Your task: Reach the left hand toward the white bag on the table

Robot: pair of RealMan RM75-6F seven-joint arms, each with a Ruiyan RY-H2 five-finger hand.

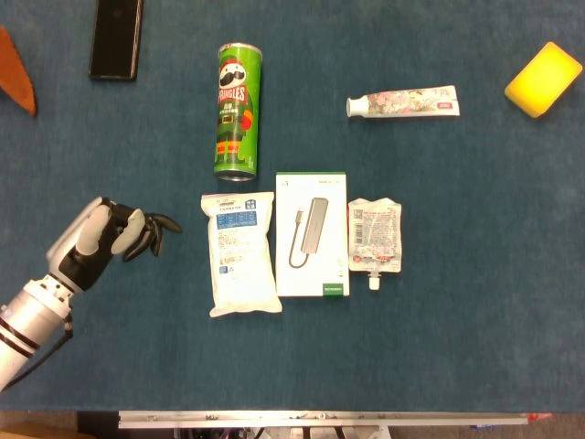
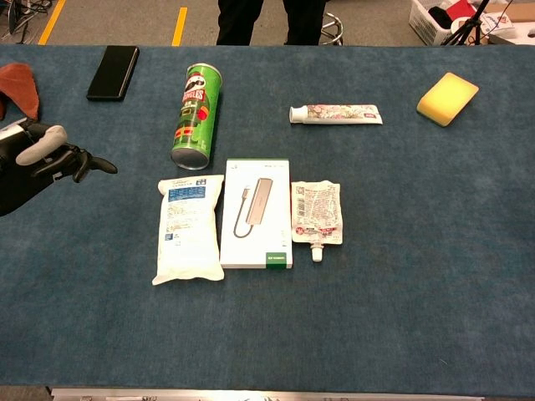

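Empty left hand (image 1: 108, 240) near white bag (image 1: 241, 265)

Brown cloth (image 1: 18, 84) + black phone (image 1: 116, 38) cut off by frame edges.
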